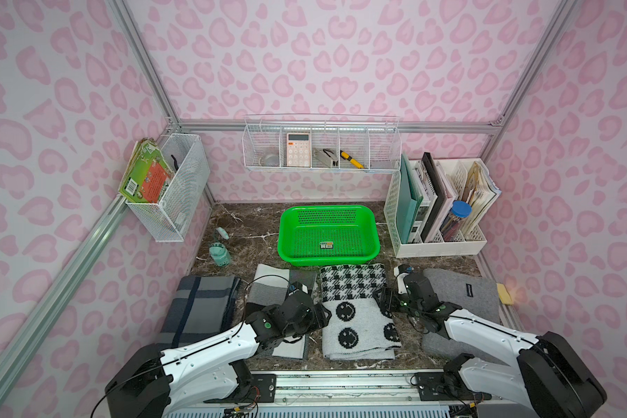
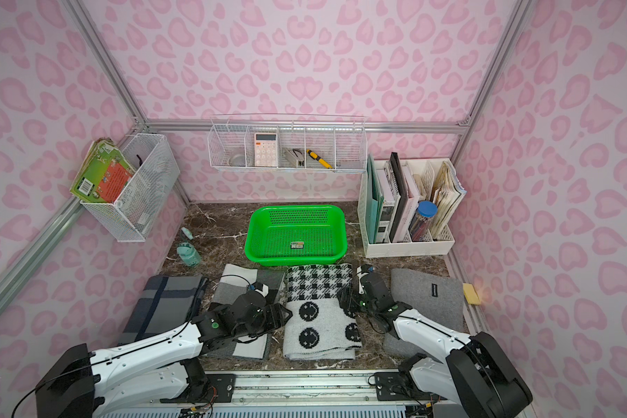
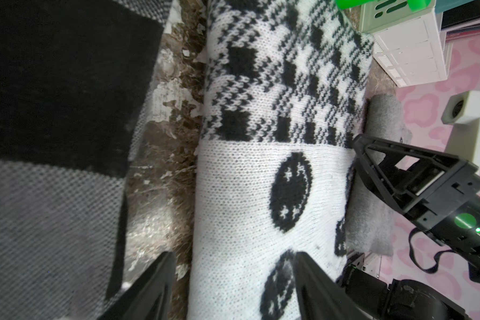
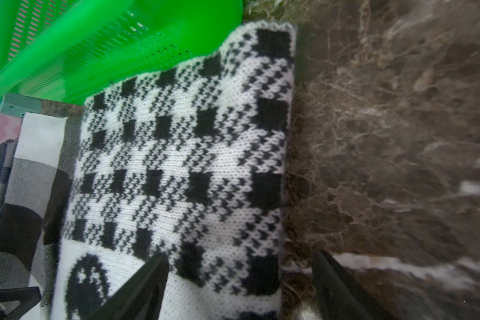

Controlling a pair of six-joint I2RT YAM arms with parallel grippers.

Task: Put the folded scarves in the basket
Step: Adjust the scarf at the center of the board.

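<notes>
While the green basket (image 1: 328, 231) stood with nothing but a small label sticker inside it, at the middle back of the dark marble tabletop (image 1: 247, 224), the folded scarf (image 1: 359, 311), a black-and-white knit with a houndstooth check at its far end and smiley faces on the near part, lay flat just in front of it; in the right wrist view its checked end (image 4: 183, 155) appeared to reach the basket's near wall (image 4: 75, 55), though whether they touched could not be told. The left gripper (image 3: 233, 279) was low at the scarf's left edge, its jaws apart, one finger over the bare marble beside the knit and the other over the cloth; nothing was pinched between them. The right gripper (image 4: 240, 279) was at the scarf's right edge, likewise spread, one finger over the knit and the other over the marble, straddling the edge without a visible clamp. In both top views three more folded scarves lay in the same row: a grey-and-navy plaid one (image 1: 200, 304) far left, a grey, white and black block one (image 2: 248, 286) under the left arm, and a plain grey one (image 2: 428, 293) with a small dark tag on the right. A white file organizer (image 1: 446, 242) stood right of the basket.
</notes>
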